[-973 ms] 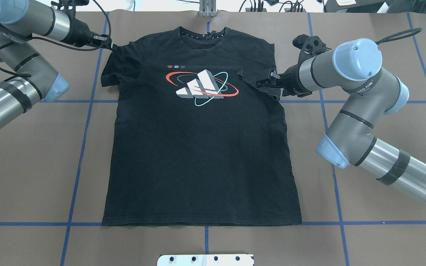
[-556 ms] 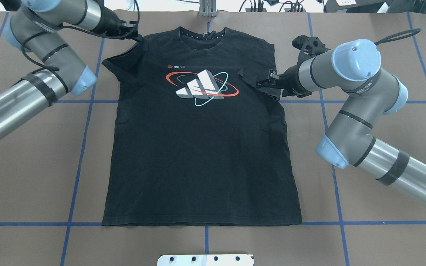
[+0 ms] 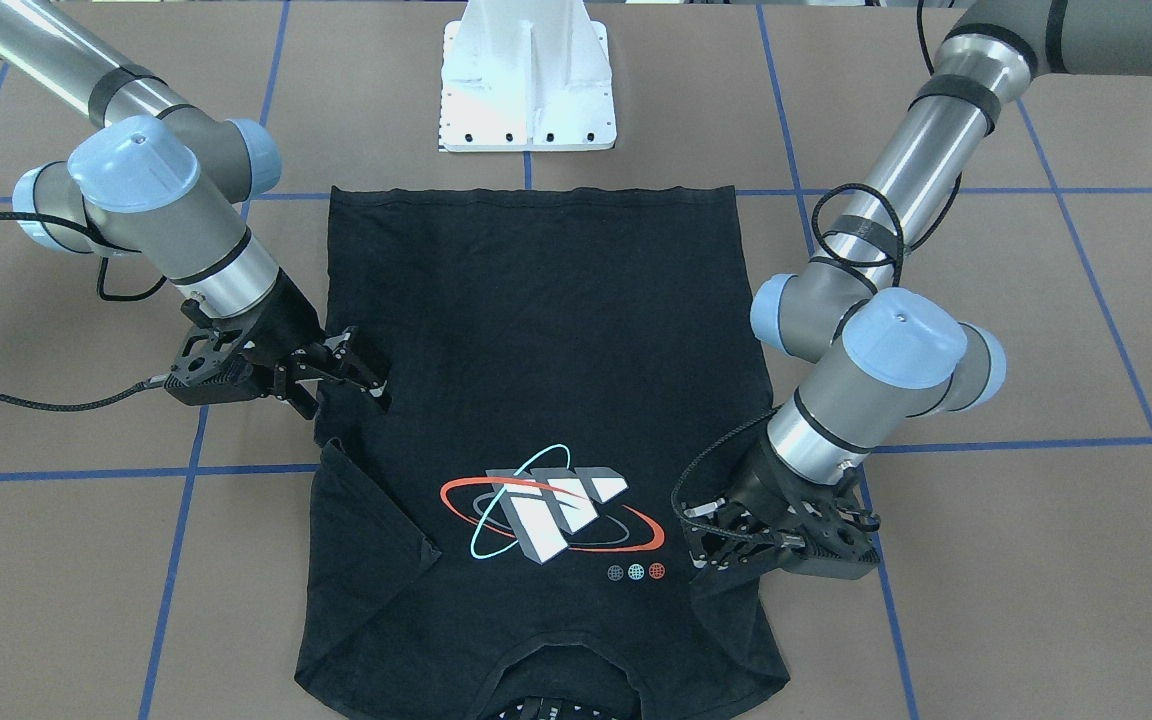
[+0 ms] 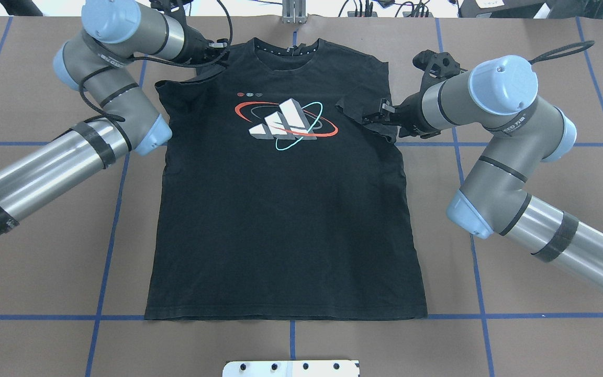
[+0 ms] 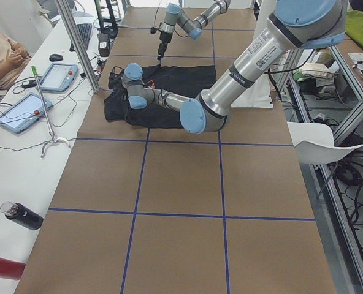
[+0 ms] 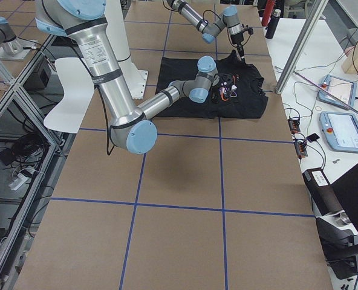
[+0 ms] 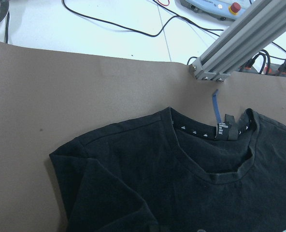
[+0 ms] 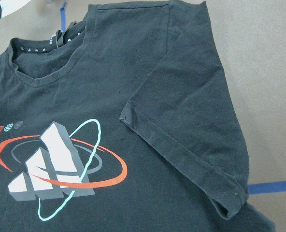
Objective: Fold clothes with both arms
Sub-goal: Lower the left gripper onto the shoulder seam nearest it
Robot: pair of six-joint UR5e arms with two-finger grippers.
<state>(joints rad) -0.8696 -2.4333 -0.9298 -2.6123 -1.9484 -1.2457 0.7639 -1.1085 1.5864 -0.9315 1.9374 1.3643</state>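
Note:
The black T-shirt lies flat with its logo up and its collar at the far edge; it also shows in the front view. My left gripper is shut on the shirt's left sleeve and holds it pulled in over the shoulder, next to the collar; in the front view it sits at the shirt's edge. My right gripper is open just above the right sleeve, which lies folded in on the chest beside the logo. No fingers show in either wrist view.
The white pedestal base stands near the shirt's hem. An aluminium post rises just beyond the collar. Blue tape lines cross the brown table. Tablets and a person are along the far side.
My left gripper has carried the left sleeve to the right, from out beside the shirt in over the shoulder. The right arm and the folded right sleeve have not moved.

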